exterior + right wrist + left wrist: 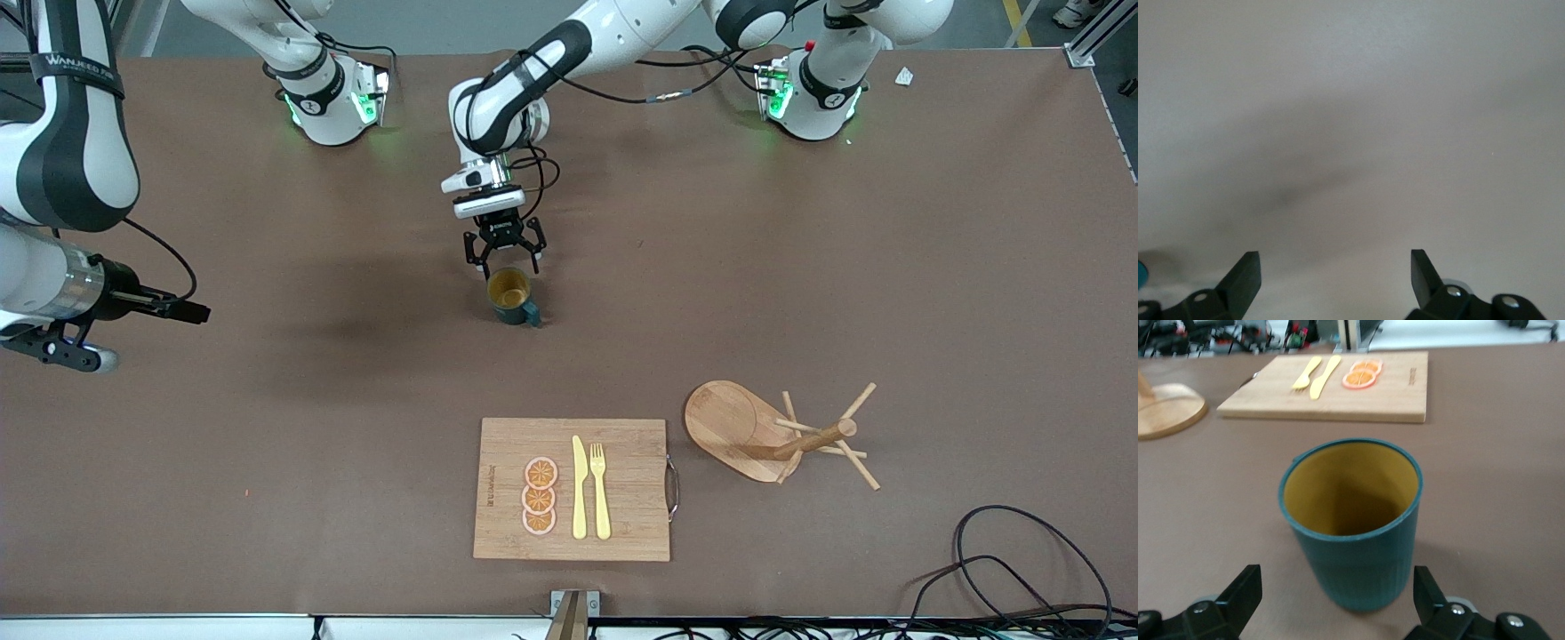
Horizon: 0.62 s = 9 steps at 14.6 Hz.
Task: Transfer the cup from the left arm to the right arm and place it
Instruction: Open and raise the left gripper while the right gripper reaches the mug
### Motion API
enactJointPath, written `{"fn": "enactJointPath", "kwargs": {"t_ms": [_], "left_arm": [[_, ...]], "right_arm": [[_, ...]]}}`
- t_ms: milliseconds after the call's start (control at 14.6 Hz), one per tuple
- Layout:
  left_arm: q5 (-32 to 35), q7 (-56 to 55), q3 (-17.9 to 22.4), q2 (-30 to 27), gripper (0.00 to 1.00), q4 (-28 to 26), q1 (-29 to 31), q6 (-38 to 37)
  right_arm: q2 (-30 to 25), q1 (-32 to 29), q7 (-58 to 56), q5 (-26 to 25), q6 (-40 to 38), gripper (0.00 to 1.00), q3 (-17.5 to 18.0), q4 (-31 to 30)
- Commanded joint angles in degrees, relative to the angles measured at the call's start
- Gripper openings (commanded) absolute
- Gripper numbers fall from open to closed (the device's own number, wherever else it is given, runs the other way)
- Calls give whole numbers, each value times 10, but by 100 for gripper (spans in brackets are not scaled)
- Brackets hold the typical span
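The cup point(513, 298) is a dark teal ribbed mug with a yellowish-tan inside. It stands upright on the brown table near the middle, its handle to the right in the front view. My left gripper point(504, 263) is open and low at the cup's side facing the robots' bases, not touching it. In the left wrist view the cup point(1355, 540) stands just ahead of the open gripper point(1338, 600), between the lines of its fingers. My right gripper point(71, 354) waits open and empty at the right arm's end of the table. In the right wrist view it point(1336, 273) is over bare table.
A wooden cutting board point(622, 533) with orange slices point(540, 496), a yellow knife point(579, 487) and a fork point(600, 489) lies near the front edge. A wooden peg stand point(773, 436) stands upright beside it. Black cables point(1022, 569) lie at the front corner.
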Motion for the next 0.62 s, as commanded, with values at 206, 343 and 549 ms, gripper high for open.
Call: {"fn": "enactJointPath", "kwargs": {"t_ms": [206,343,549], "left_arm": [[-195,137,-5,-110,100,-10,26,-5],[-254,204,-5,-150,100,-11,48,-6],[-326,308,-5,-208,100,-12,97,-6]], "right_arm": [[2,43,180,4,-6,100,3,-3],[1,68,252,4,-7,100,4,-6],[1,122,379,4,0,100,4,-16]]}}
